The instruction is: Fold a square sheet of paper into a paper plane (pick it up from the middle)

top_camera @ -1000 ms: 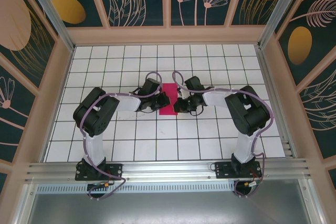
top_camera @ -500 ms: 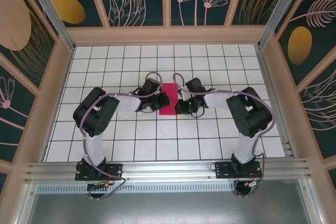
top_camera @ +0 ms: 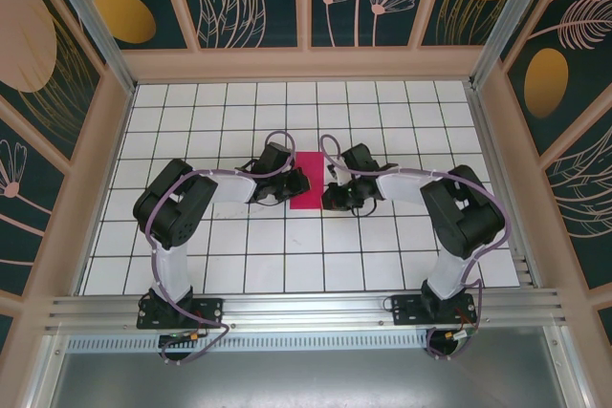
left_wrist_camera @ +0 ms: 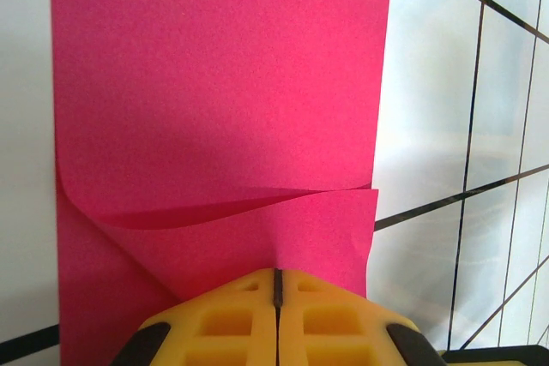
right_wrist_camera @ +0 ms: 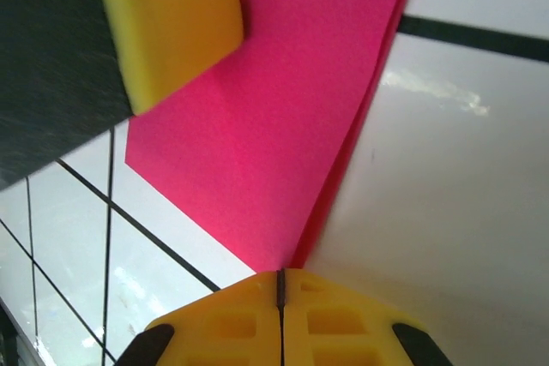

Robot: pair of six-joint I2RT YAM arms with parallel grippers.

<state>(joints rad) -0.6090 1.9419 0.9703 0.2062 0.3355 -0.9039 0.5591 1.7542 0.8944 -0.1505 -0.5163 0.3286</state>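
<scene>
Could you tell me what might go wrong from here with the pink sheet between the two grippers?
The flap of the square sheet of paper bows up uncreased ahead of the shut left gripper; it may spring open once released. By the shut right gripper, the layers gape along one edge; a crease there could set crooked.

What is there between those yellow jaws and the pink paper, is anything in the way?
Nothing visible. The left jaws and the right jaws, both shut, sit right over the middle of the paper and at its edge, respectively, with no other thing in between.
</scene>
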